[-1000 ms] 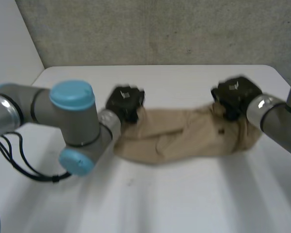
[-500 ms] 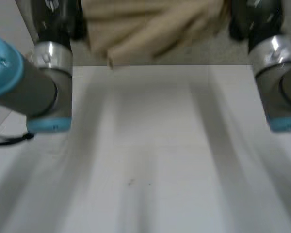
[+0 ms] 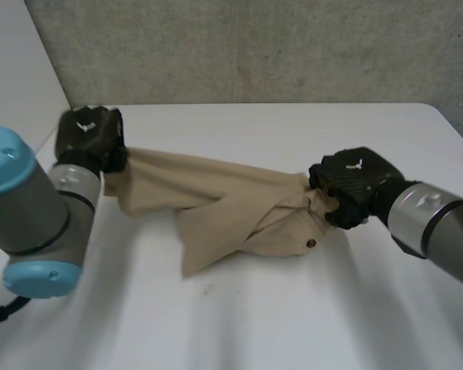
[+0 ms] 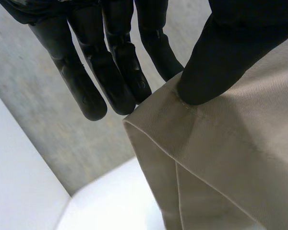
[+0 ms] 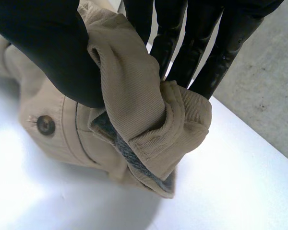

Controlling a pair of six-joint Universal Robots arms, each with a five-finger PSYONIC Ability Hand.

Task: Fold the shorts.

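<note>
Tan shorts (image 3: 231, 206) hang stretched between my two hands above the white table (image 3: 262, 316), sagging onto it in the middle. My left hand (image 3: 89, 139) is at the left, shut on a hemmed corner of the shorts (image 4: 216, 158), the cloth pinched between thumb (image 4: 221, 62) and fingers (image 4: 110, 72). At the right my right hand (image 3: 351, 183) is shut on the bunched waistband (image 5: 149, 124) near a brown button (image 5: 46, 124), well above the table. The waistband's dark lining shows at the fold.
A grey wall (image 3: 255, 46) rises behind the table's far edge. A pale wall (image 3: 15, 69) stands at the left. Bare tabletop lies in front of the shorts and to the right of my right hand.
Both hands swung the shorts up off the table and brought them down again. My left hand now holds its corner farther left and higher; my right hand sits nearer.
</note>
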